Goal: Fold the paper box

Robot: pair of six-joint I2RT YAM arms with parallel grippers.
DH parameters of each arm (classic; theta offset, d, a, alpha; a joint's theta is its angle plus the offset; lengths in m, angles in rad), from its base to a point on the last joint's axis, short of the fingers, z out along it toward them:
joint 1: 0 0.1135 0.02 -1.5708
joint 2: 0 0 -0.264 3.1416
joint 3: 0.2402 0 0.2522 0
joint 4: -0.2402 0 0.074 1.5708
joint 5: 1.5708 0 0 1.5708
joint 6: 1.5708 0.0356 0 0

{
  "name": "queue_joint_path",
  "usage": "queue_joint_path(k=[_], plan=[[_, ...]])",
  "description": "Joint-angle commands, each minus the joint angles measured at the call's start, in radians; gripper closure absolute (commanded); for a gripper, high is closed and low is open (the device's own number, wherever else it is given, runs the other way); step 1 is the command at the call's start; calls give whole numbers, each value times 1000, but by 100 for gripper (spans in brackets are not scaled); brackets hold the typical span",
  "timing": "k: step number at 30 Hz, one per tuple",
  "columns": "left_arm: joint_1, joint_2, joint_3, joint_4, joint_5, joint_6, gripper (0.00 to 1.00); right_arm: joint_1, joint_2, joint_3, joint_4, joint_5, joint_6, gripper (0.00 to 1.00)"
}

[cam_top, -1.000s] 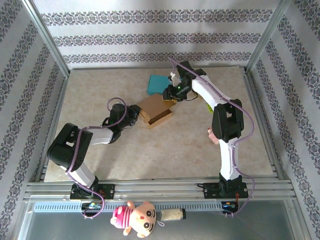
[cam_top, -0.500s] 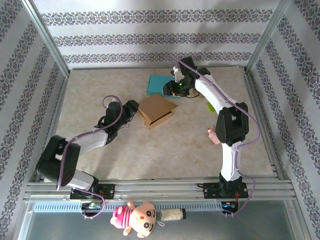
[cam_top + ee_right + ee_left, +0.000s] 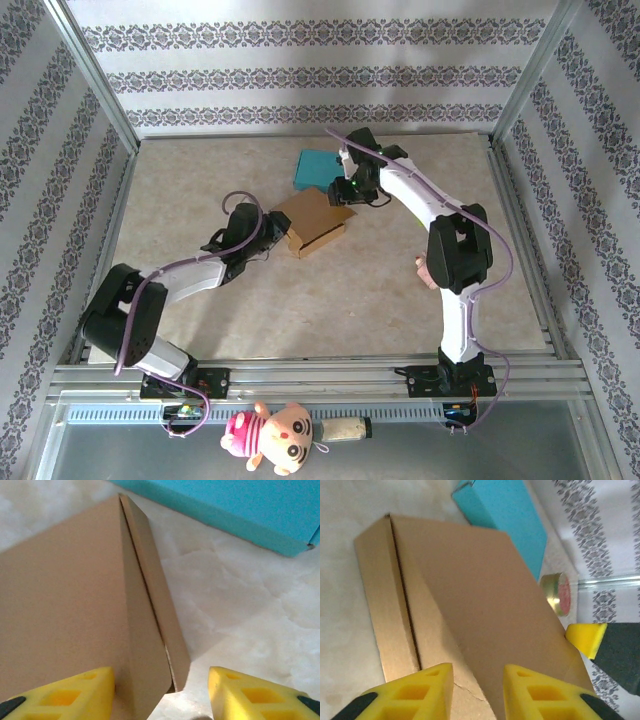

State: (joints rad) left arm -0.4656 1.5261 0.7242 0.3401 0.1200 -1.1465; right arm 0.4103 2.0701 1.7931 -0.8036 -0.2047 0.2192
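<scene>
Left wrist, brown box (image 3: 485, 605) cropped below, teal box (image 3: 505, 515) partly hidden

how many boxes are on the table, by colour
brown cardboard box: 1
teal box: 1
total: 2

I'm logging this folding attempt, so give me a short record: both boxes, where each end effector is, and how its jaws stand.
paper box: brown, mid-table, lid lying over its base
teal box: just behind it, not touching
left end effector: at the paper box's near-left side, jaws apart
right end effector: over its far-right corner, jaws wide, one finger on each side of the corner
</scene>
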Motion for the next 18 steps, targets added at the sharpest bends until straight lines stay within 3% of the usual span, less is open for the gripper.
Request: queue_joint_path(k=[1,8,13,18], plan=[[-24,48,23,15,15,-9,72,15,21,-31,21,87,-38,51],[-41,117,25,36,1,-33,79,34,26,-70,50,131,-52,54],[-41,70,12,3,-37,-10,80,38,-16,-61,45,115,-52,52],[-41,-27,32,-87,-106,49,62,22,-52,-21,52,28,-20,43]])
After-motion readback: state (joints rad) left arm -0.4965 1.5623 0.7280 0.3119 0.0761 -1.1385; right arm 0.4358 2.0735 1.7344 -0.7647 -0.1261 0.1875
